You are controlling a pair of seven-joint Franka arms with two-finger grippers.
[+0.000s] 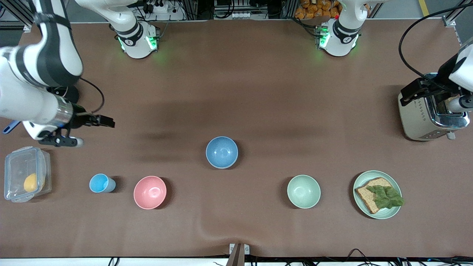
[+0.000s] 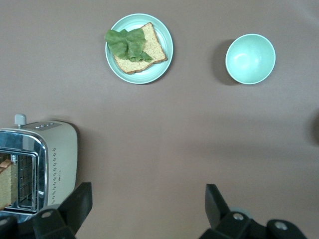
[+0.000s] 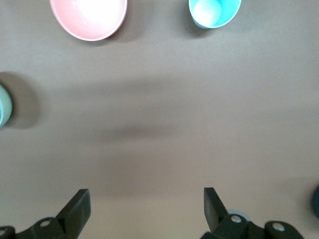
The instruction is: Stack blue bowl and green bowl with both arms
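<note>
The blue bowl [image 1: 221,152] stands upright in the middle of the table. The green bowl [image 1: 303,191] [image 2: 250,59] sits nearer to the front camera, toward the left arm's end. Both bowls are empty and apart from each other. My right gripper [image 1: 79,130] [image 3: 147,201] hangs open over bare table at the right arm's end, holding nothing. Over the table beside the toaster [image 1: 432,114] [image 2: 55,159], my left gripper [image 1: 439,96] [image 2: 148,199] is also open and empty. Neither gripper is close to a bowl.
A pink bowl [image 1: 149,192] [image 3: 88,17] and a light-blue cup [image 1: 100,183] [image 3: 214,11] stand toward the right arm's end. A clear lidded box [image 1: 14,166] holds a yellow fruit. A pale green plate [image 1: 391,179] [image 2: 167,37] carries bread and lettuce.
</note>
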